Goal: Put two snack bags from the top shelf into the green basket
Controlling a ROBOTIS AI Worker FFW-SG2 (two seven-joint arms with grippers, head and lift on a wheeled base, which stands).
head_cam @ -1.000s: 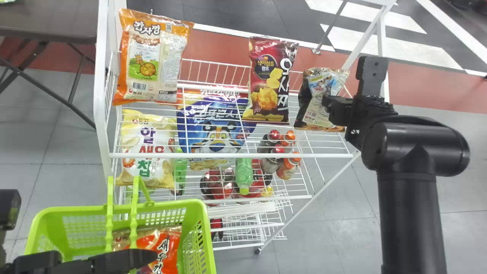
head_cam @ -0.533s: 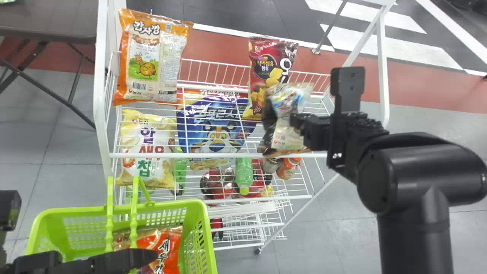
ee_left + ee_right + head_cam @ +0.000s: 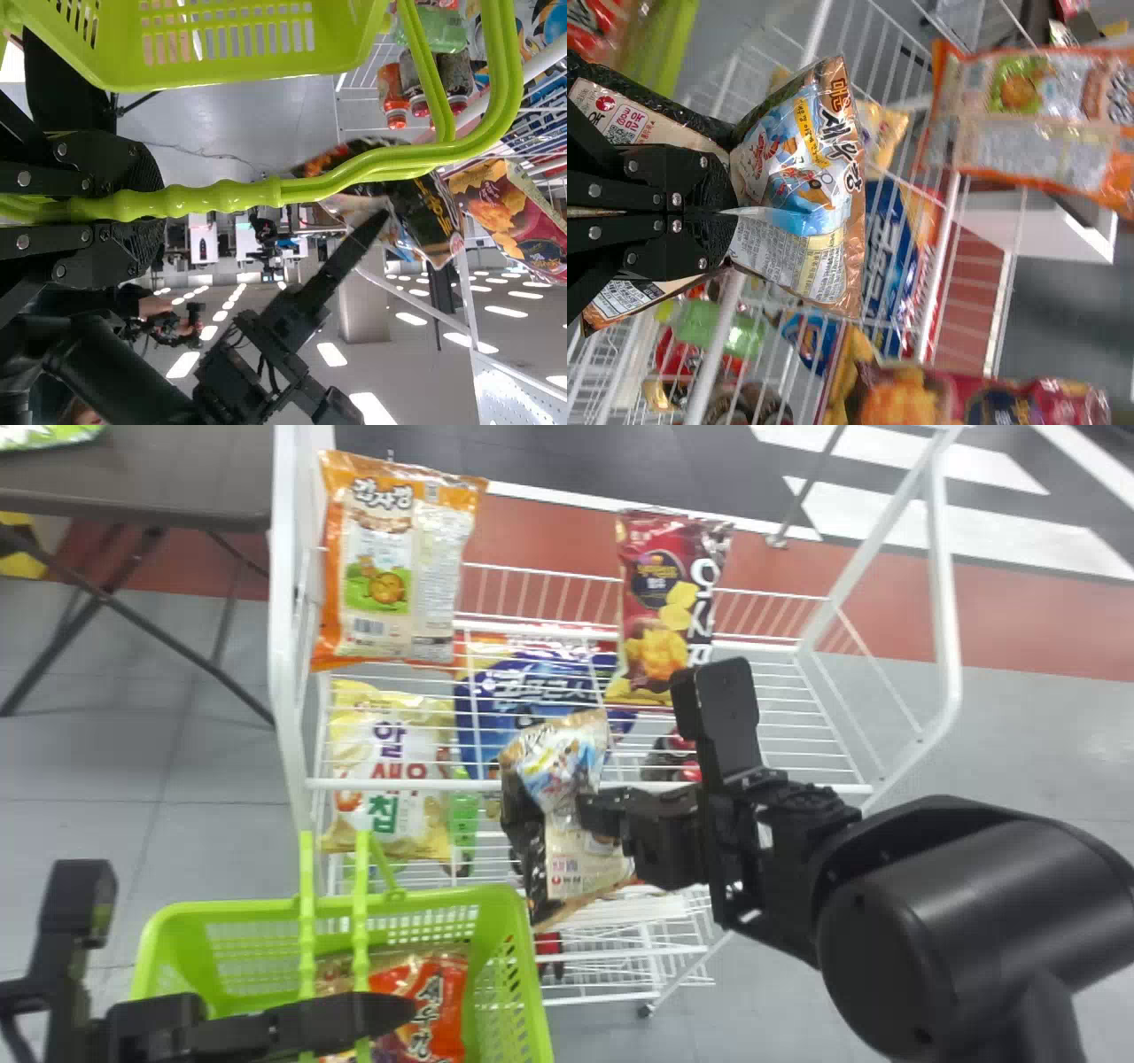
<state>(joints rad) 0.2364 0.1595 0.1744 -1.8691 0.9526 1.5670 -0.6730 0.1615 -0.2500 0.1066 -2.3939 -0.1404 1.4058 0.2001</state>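
Note:
In the head view my right gripper is shut on a black and tan snack bag, held in front of the rack's shelves and right of the basket. The right wrist view has the right gripper pinching the bag at its middle. My left gripper is at the handles of the green basket; in the left wrist view the left gripper is closed around the green handle. A red-orange snack bag lies in the basket.
On the top shelf stand an orange bag at the left and a dark red bag towards the right. Below are a yellow bag and a blue bag. The shelf's white front rail runs behind the basket.
My right gripper has carried the black and tan bag off the top shelf, leftward and nearer the basket. The whole scene has shifted slightly right in the head view.

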